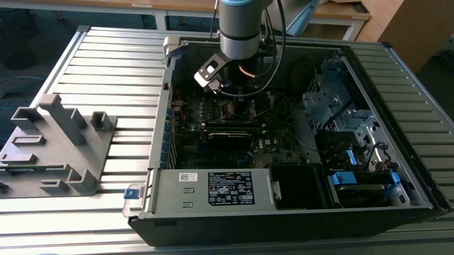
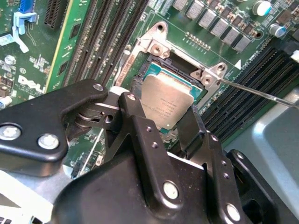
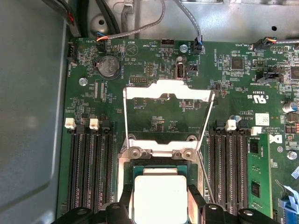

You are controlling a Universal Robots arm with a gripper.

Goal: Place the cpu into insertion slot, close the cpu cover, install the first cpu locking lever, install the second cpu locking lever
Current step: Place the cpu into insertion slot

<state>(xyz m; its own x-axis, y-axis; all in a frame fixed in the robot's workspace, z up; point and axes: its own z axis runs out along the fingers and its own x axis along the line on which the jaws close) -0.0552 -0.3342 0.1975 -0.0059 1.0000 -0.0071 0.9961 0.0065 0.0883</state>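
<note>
The gripper point(image 2: 163, 100) holds the cpu point(image 2: 167, 105) just over the open insertion slot point(image 2: 163, 69).

I see the arm point(image 1: 241, 32) reaching down into the open computer case point(image 1: 420, 138), which lies on the ribbed metal table point(image 1: 114, 69). A grey plastic fixture point(image 1: 57, 143) stands well apart, at the exterior view's left. In both wrist views the two black fingers point(image 3: 126, 203) are narrow and press on opposite edges of the cpu point(image 3: 158, 193), with its grey metal top facing up. It is directly above the insertion slot point(image 3: 159, 165) of the green motherboard point(image 3: 154, 60), but I cannot tell if it already sits inside. The cpu cover point(image 3: 166, 92) is swung up on its hinge and stands open behind the slot. A thin locking lever point(image 2: 261, 93) sticks out free beside the slot.
</note>
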